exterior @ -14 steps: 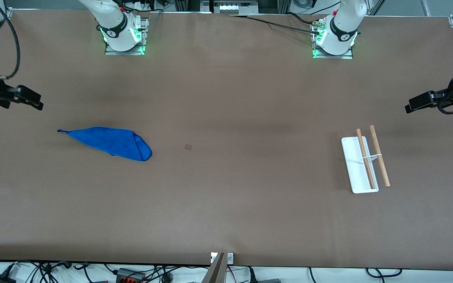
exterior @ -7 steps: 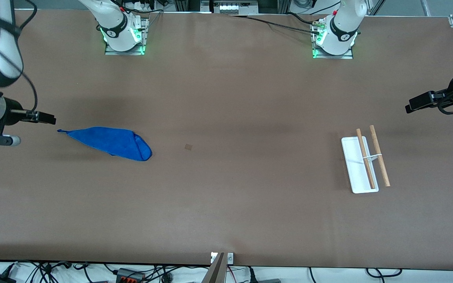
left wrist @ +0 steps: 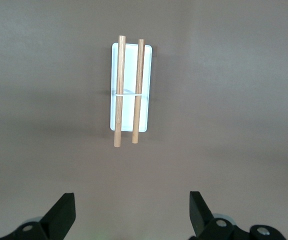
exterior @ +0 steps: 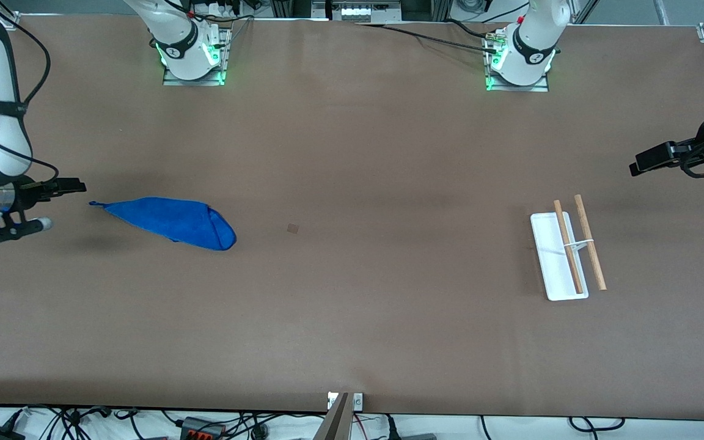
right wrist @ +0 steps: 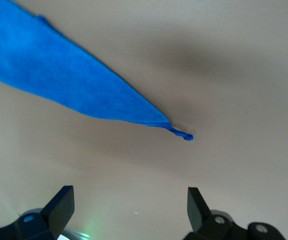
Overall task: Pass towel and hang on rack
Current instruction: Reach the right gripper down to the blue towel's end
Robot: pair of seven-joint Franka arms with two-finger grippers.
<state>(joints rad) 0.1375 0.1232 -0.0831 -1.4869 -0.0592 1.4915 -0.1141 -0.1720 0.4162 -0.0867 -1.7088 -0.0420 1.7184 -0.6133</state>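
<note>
Rack (exterior: pixel 564 253) is sitting toward the left arm's end of the tabletop (exterior: pixel 352 330), the nearest of the things from where the front camera looks. Its white tray is lying flat, and its two wooden rods are running side by side above it, joined by a thin white bracket; one rod is lying over the tray and the other is overhanging the tray's edge on the side toward the left arm's end. In the left wrist view the rack (left wrist: pixel 129 90) is showing whole, with nothing draped on it.

Slightly farther from the camera, toward the right arm's end and well apart from the rack, the towel (exterior: pixel 172 221) is lying flat on the tabletop, a blue folded shape tapering to a thin pointed corner (exterior: pixel 94 204).

The right claw (exterior: pixel 77 185) is hovering just beside that pointed corner, not touching it. In the right wrist view its fingers (right wrist: pixel 60 205) are spreading wide, holding nothing, and the towel (right wrist: pixel 59 82) and its curled tip are lying apart from them.

The left claw (exterior: pixel 639 166) is waiting over the tabletop's edge at the left arm's end, near the rack but apart from it, its fingers (left wrist: pixel 63 215) also standing wide and gripping nothing.
</note>
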